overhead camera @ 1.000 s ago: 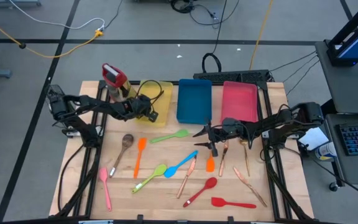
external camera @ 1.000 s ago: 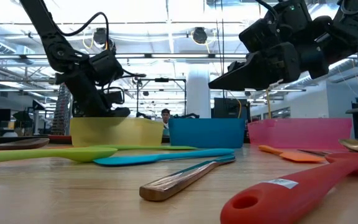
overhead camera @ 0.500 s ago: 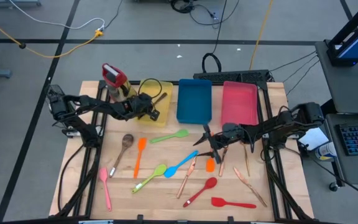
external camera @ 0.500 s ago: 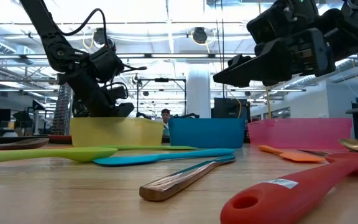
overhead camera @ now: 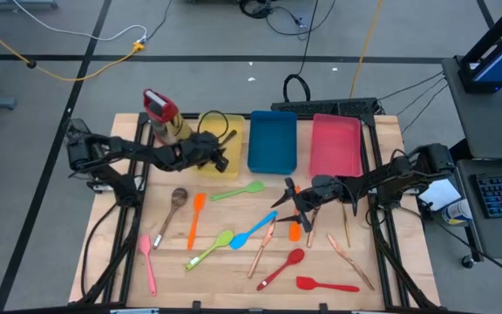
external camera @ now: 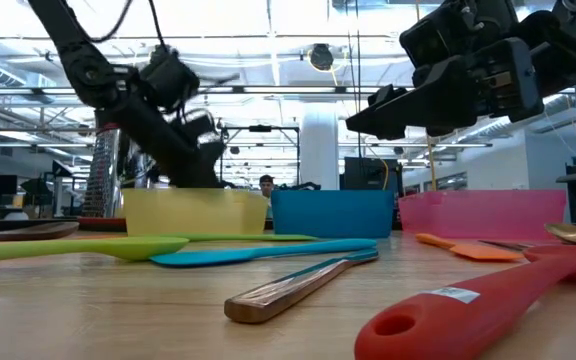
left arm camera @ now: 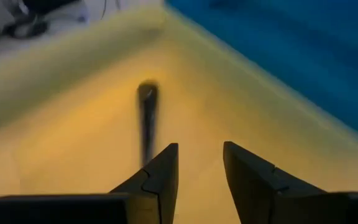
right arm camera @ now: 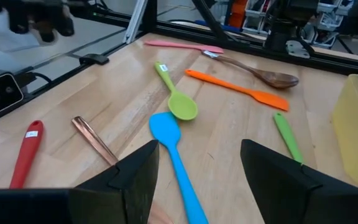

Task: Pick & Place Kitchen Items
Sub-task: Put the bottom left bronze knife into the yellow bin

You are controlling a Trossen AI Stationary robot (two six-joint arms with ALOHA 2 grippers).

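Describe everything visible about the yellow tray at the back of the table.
The yellow tray is a translucent plastic rectangle with raised walls, standing flat at the table's rear, left of the blue tray, beside the red-capped bottle. A dark slim utensil lies inside. The left tool, jaws apart and empty, hovers over it.

Three trays [overhead camera: 273,139] side by side at the back, bottle [overhead camera: 164,115] left (utensils [overhead camera: 253,230] in front)

dark utensil [left arm camera: 146,118] in yellow tray [left arm camera: 73,93] blurred, kind unclear
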